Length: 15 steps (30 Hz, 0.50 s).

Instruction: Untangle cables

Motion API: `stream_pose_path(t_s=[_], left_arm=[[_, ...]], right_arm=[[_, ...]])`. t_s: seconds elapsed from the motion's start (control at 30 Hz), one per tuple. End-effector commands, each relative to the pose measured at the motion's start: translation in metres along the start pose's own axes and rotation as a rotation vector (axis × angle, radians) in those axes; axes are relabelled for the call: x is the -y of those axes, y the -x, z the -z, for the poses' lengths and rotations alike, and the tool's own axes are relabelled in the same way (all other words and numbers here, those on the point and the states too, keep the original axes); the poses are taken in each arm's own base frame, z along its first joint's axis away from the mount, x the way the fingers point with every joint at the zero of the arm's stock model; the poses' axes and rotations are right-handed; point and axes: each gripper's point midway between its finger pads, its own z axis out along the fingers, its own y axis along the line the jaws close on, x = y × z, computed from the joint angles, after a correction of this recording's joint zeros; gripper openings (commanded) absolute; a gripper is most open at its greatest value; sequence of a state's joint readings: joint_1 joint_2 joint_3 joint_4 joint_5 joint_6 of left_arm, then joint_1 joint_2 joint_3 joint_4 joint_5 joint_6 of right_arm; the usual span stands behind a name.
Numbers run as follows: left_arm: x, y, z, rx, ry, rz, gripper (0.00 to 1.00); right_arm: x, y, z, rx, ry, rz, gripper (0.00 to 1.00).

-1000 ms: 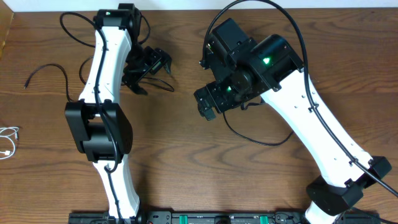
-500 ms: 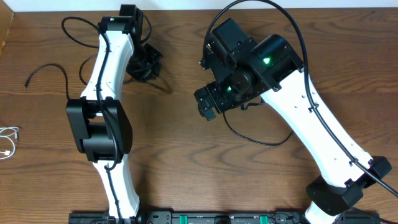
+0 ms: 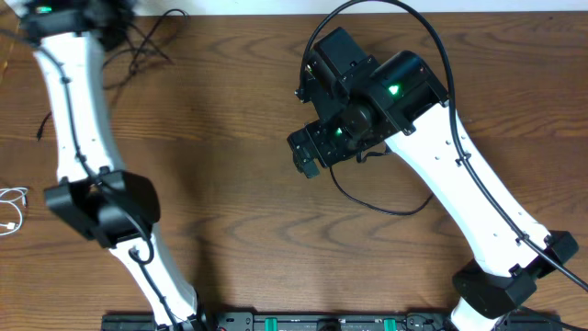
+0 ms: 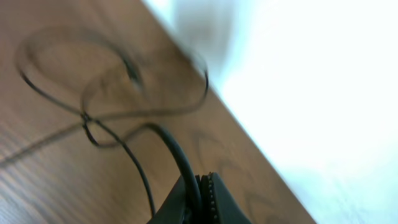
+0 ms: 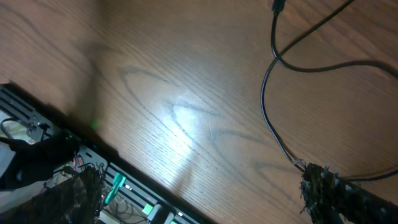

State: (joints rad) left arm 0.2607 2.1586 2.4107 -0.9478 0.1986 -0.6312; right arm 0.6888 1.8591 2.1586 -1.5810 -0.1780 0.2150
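Judging this as the pull-apart step: gripping one strand of the black tangle (image 3: 138, 51) at the far left corner of the table (image 3: 230, 230) with the left gripper (image 4: 200, 186). Pinching the black cable (image 4: 180, 158) fully shut between the fingers (image 4: 219, 200), leaving no gap in the wrist view. Trailing from that grip into blurred loops crossing each other on the wood near the far edge. Holding the right gripper (image 3: 308, 154) wide open near the middle, carrying nothing between the jaws, hovering over a second black cable (image 5: 263, 102). Cannot tell whether touching it at one finger. Lying apart at the left edge: white cable (image 3: 11, 207), plus a loose black end (image 3: 41, 119) a little farther back. Next probably calling for a steady draw away from the loops, watching for the crossing tightening into a knot. Likely also needing the right gripper pinning the loops down.
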Motion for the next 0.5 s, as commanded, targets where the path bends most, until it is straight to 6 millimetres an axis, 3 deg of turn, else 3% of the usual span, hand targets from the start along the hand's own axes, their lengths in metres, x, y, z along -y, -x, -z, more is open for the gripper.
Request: stream_pose_path(t_s=[0.0,0.1,0.17,0.27,0.33,0.47], left_arm=[[-0.023,0.008,0.004,0.020,0.090,-0.170,0.08],[-0.064,-0.016,-0.024,-0.072,0.234,-0.182,0.08],[-0.098,-0.046,-0.054,-0.174,0.320,-0.174,0.08],[-0.134,-0.082,-0.083,-0.291,0.397,-0.161,0.08],[-0.153,-0.101,-0.097,-0.350,0.434,-0.154,0.08],[-0.171,-0.120,-0.112,-0.406,0.470,-0.148,0.08]], right_arm=[[0.006,0.001,-0.005,-0.005,-0.040,0.013,0.99],[0.005,0.004,-0.005,0.007,-0.040,0.015,0.99],[0.005,0.006,-0.005,0.017,-0.037,0.017,0.99],[0.005,0.005,-0.005,0.010,-0.038,0.015,0.99],[0.005,0.003,-0.005,0.005,-0.039,0.015,0.99],[0.006,0.002,-0.005,0.001,-0.040,0.014,0.99]])
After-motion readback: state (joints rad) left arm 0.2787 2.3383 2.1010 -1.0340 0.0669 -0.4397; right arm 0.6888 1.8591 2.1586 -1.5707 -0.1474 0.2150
